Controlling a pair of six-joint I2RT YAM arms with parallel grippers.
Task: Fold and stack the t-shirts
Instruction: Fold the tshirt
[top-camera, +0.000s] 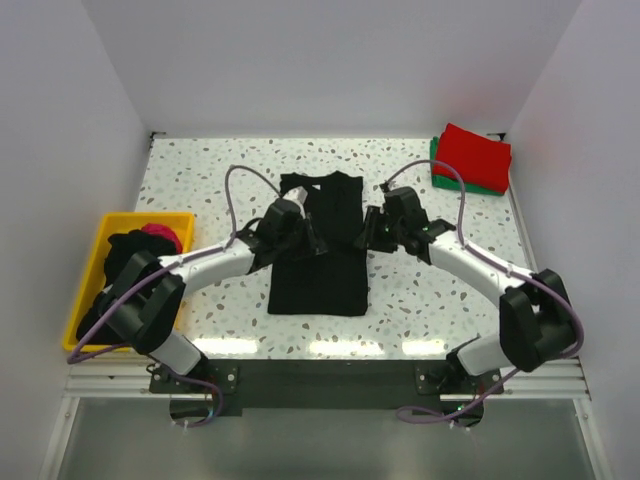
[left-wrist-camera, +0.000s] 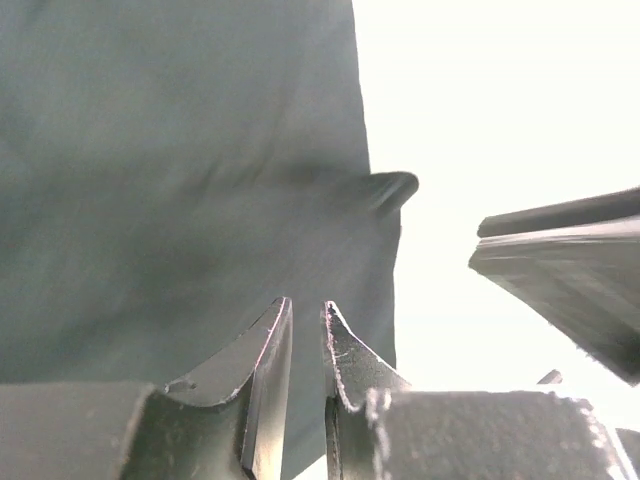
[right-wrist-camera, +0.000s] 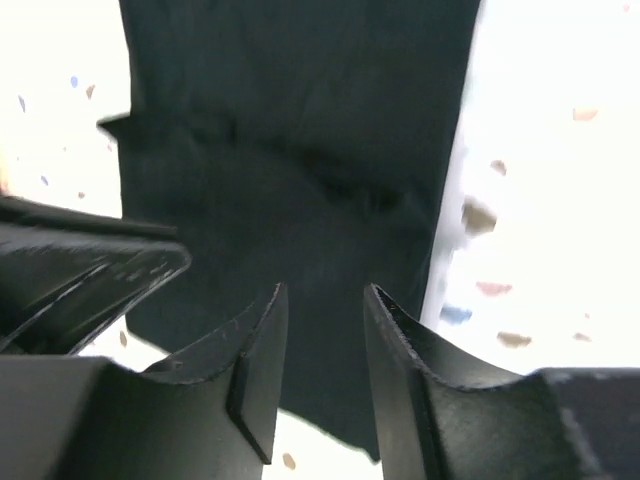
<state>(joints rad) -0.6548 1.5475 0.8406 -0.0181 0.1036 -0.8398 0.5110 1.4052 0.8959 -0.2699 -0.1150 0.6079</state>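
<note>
The black shirt (top-camera: 320, 285) lies in the middle of the speckled surface (top-camera: 200, 180), folded into a long strip running away from the arm bases. The left arm (top-camera: 215, 262) reaches over the strip's left edge to the middle of its width, about halfway along, and the right arm (top-camera: 470, 262) reaches to its right edge opposite. The two sets of jaws face each other across the cloth.

A yellow bin (top-camera: 150, 218) sits at the surface's left edge, beside the left arm. It holds a pink shirt (top-camera: 162, 236) and a dark heap. At the far right corner a folded red shirt (top-camera: 475, 152) rests on a folded green shirt (top-camera: 438, 168), well apart from the black shirt. Nothing lies between the arms and the strip.

The top view hides the jaw tips under the wrists; the wrist views show them. In the left wrist view the left jaws stand only a slit apart with nothing between them, above the black shirt (left-wrist-camera: 180, 180). Its right edge, with a small raised fold, meets the bright surface (left-wrist-camera: 480, 120). A dark blurred part crosses the right side of that view; I cannot tell what it is.

In the right wrist view the right jaws stand moderately apart and hold nothing. The black shirt (right-wrist-camera: 300, 120) lies creased beyond them, with speckled surface (right-wrist-camera: 540, 200) on either side.
</note>
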